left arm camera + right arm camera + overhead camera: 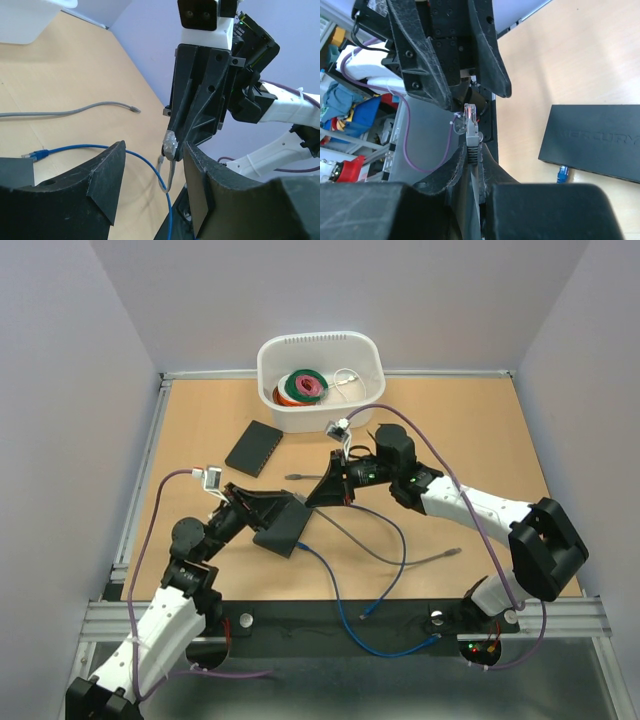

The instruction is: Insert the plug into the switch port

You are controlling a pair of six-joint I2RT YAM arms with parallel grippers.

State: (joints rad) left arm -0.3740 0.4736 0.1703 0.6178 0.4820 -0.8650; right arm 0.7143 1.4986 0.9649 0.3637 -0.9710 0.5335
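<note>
Top external view: the left gripper [283, 502] and right gripper [320, 492] meet tip to tip over the middle of the tabletop [480, 440]. A black switch [283, 530] lies flat beneath them, a little toward the near edge, with a blue cable [334, 585] leading from its near side. A second black box [254, 447] lies toward the far-left corner, and a white bin [318, 338] stands at the far edge. Left wrist view: the left claw's fingers [107, 170] stand apart. The plug [170, 145] of a grey cable [167, 180] hangs between them, close to one finger; contact cannot be told. Right wrist view: the right claw is clamped on the plug, which points up toward the left gripper's spread fingers. The switch lies to the right, apart from the plug.
</note>
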